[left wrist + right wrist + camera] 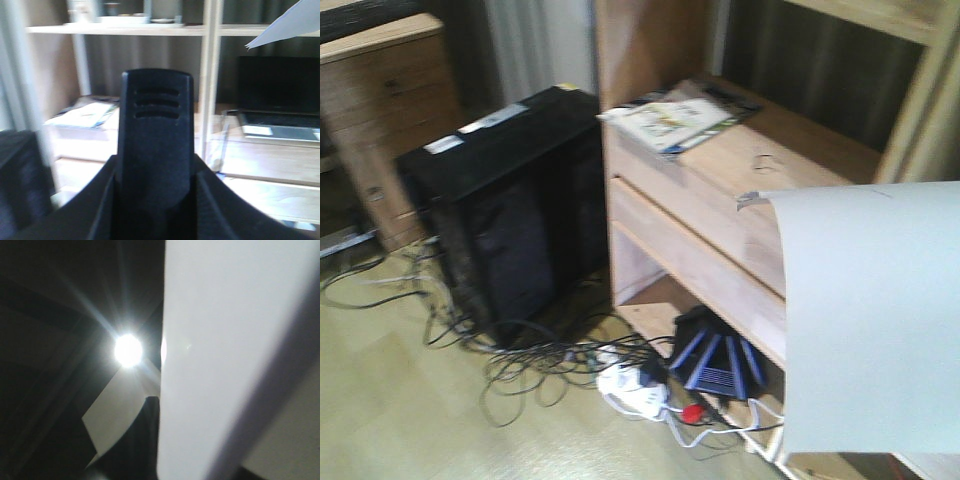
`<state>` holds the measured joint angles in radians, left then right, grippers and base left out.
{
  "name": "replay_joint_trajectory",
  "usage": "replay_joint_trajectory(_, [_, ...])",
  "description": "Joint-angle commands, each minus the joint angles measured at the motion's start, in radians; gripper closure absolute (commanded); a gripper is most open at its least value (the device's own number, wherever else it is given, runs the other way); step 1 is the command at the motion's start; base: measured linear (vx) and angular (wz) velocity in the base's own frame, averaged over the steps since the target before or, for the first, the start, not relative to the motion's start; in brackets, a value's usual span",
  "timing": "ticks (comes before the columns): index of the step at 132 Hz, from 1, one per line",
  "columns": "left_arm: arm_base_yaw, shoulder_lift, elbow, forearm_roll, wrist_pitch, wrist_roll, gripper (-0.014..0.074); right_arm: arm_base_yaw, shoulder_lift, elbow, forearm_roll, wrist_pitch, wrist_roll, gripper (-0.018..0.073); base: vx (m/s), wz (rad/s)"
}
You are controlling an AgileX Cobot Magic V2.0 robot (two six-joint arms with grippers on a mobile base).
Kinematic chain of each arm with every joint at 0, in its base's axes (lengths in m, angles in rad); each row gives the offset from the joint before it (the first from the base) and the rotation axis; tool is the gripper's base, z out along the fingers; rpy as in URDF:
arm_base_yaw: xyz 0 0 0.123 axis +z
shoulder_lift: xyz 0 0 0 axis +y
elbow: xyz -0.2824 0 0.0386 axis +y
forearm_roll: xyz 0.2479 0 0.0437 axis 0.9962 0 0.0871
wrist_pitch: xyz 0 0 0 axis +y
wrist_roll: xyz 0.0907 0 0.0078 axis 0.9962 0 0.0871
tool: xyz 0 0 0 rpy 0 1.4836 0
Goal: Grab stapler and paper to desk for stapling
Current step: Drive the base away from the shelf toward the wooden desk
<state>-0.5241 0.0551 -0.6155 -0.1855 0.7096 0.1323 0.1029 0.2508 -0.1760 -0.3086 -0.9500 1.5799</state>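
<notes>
One sheet, the paper (870,320), hangs in the air in front of the right end of the wooden shelf unit (720,240), curling at its top edge and touching nothing I can see. On the right wrist view it fills most of the frame beside a bright glare. A dark shape low by its edge could be the right gripper (150,440), but I cannot tell how its jaws stand. The left gripper (156,170) has its jaws pressed against both sides of a black slotted body that I take for the stapler (156,125), held upright in front of the unit. On the unit's worktop lie some magazines (675,122) towards the left end and a laptop (277,100) towards the right. Its bottom compartment holds a black device with blue ribs (715,362). Its upper shelf (200,30) carries a few blurred vessels I cannot identify. Just left of the unit stands a black cabinet (510,210). On the floor before the unit lie tangled cables (520,370) and a white power strip (635,385).
</notes>
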Motion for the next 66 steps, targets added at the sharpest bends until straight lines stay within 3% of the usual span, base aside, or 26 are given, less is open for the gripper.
replay_joint_trajectory(1, [-0.002,0.013,-0.024,-0.017,-0.117,0.001,0.0603,-0.004,0.012,-0.025,0.006,-0.040,-0.005,0.0565,-0.10,0.52])
replay_joint_trajectory(66, [-0.002,0.013,-0.024,-0.017,-0.117,0.001,0.0603,-0.004,0.012,-0.025,0.006,-0.040,-0.005,0.0565,-0.09,0.59])
